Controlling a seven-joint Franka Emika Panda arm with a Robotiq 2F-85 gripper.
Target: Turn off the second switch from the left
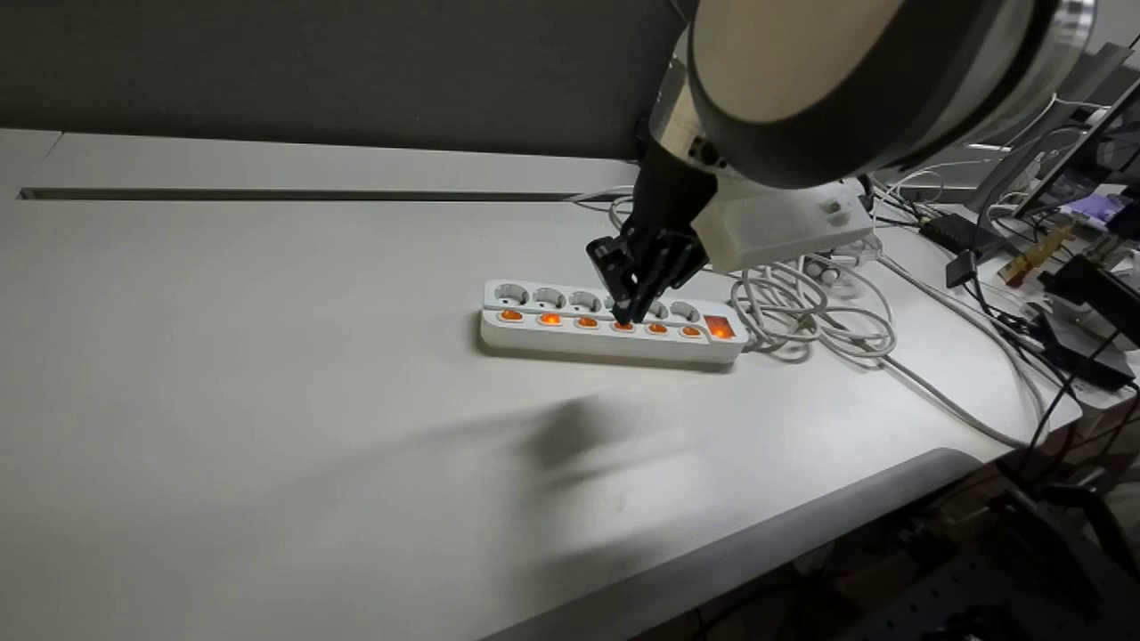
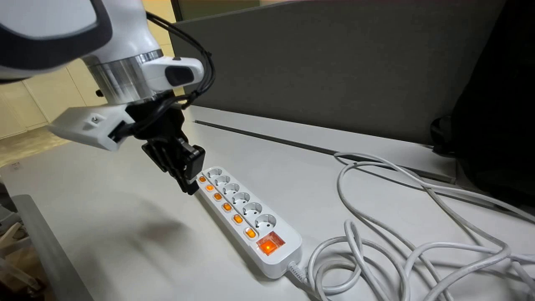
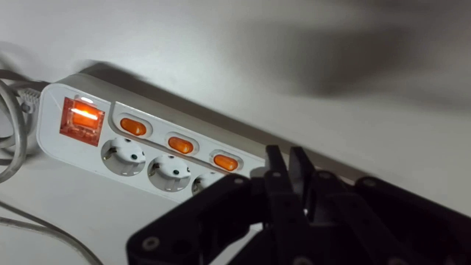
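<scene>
A white power strip (image 1: 606, 345) lies on the table with a row of orange switches. In an exterior view the second switch from the left (image 1: 550, 319) is lit brightly. It is also brighter than its neighbours in an exterior view (image 2: 210, 188), second from the far end. The gripper hides it in the wrist view, where only the three switches nearest the main switch show. My gripper (image 3: 285, 149) is shut but for a narrow gap, with nothing between its fingers. Its tips (image 1: 628, 316) point down and overlap the fourth switch in that view. They look raised above the strip.
A large main switch (image 3: 84, 116) glows at the strip's cable end. A coiled white cable (image 1: 806, 316) lies beside it and shows in both exterior views. A dark partition (image 2: 334, 71) stands behind the table (image 1: 267, 427). Equipment and wires fill the far right side.
</scene>
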